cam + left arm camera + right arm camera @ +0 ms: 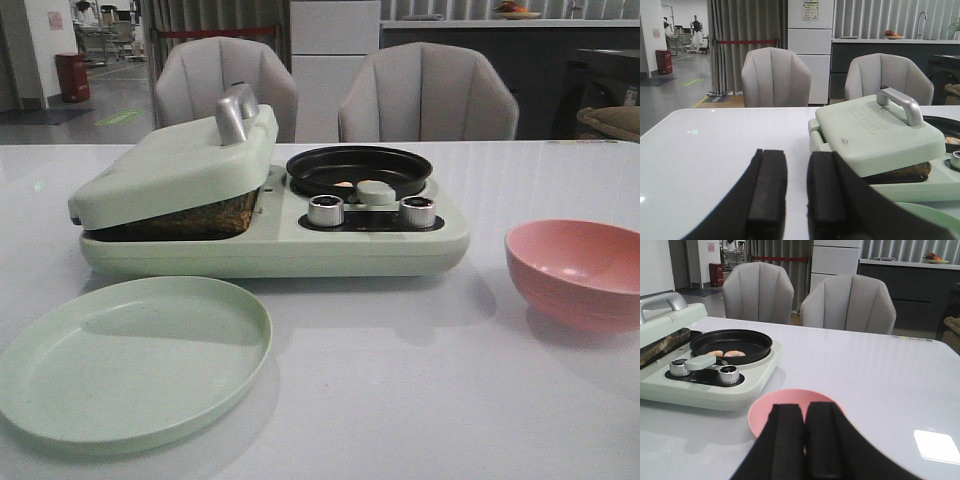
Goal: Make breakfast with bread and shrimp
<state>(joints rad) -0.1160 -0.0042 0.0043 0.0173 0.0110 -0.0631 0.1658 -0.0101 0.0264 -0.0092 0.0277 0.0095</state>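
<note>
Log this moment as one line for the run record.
bread: in press under tilted lid | shrimp: in black pan | plate, pink bowl: hold nothing | left hand: open | right hand: shut

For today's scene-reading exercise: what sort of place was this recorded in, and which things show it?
Probably a kitchen-style demo area inside a larger hall: a white table with a breakfast maker, padded chairs behind, and a counter with a tap along the back wall.

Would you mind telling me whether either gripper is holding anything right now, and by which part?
Nothing is held. The left gripper is slightly open with only table behind it; the right gripper's fingers are shut together, empty, above the pink bowl.
</note>
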